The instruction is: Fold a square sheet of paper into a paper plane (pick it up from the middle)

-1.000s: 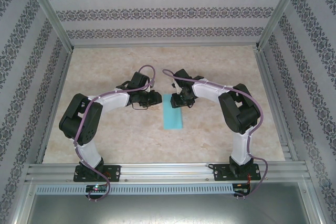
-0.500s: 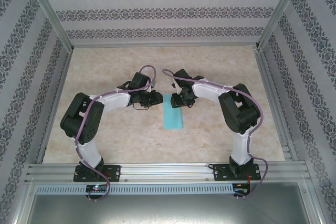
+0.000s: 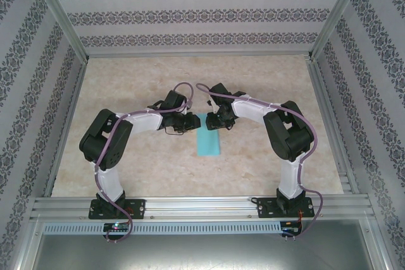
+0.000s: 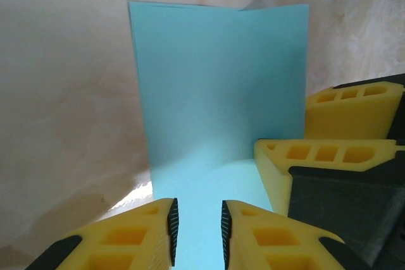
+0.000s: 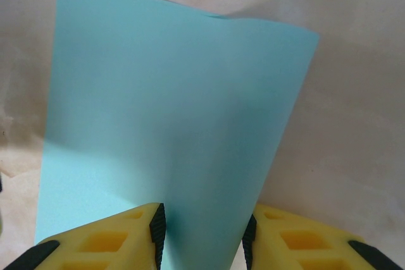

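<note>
The left claw (image 4: 197,222) stands narrowly apart and the right claw (image 5: 202,229) wider, both over the far end of the paper (image 3: 209,142), which lies folded in half mid-way across the worktop (image 3: 152,169). The nose folds seem next: one claw pins, the other lifts a corner.

No legible text or markings anywhere

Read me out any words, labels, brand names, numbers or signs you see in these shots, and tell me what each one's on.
None can be read.
The sheet of paper is plain turquoise, with no print.
The left gripper and the right gripper carry no marks.
The wallpaper has ornamental bands only, no letters.
Any marking on the left arm's base is too small to tell.
</note>
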Controlling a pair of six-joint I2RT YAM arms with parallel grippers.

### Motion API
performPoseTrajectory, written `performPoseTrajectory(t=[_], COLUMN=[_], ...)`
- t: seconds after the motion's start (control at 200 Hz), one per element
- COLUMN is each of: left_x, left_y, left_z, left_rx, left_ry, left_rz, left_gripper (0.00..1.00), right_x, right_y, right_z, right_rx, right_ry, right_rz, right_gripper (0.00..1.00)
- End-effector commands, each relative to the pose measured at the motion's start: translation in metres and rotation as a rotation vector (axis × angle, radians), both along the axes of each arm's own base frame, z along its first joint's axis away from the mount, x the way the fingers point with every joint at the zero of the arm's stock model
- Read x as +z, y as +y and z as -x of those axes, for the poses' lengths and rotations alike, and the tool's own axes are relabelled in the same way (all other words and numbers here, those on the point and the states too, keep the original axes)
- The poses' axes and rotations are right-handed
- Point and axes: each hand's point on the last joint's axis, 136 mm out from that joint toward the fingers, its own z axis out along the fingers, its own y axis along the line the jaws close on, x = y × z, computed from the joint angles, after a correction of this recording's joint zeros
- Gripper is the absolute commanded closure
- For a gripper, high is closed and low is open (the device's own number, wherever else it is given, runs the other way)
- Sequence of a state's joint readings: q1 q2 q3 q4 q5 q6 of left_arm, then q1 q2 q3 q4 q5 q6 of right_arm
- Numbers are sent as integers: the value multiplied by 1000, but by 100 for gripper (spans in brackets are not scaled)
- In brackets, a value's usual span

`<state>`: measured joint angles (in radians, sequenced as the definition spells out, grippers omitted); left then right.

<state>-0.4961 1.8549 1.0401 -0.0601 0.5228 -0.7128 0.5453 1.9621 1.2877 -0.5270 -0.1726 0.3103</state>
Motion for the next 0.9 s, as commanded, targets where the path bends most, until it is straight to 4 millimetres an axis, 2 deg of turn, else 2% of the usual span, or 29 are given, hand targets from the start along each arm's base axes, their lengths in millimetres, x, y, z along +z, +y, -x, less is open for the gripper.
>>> performPoseTrajectory(t=[0.0,0.405,0.894], left_x=[9,-10,-46], left_y=[-19,-23,-9], left_z=[-7,3,14], left_rx=[-15,-33,-66], left_ry=[-27,14,57], left_rz=[42,34,-96], left_gripper=[74,85,87], right_x=[-11,-13,-8], right_y=[-5,-4,-4], right_z=[4,5,4], right_rx=[-8,-11,-13], right_ry=[30,32,21], right_rz=[27,24,17], right_gripper=[61,61,60])
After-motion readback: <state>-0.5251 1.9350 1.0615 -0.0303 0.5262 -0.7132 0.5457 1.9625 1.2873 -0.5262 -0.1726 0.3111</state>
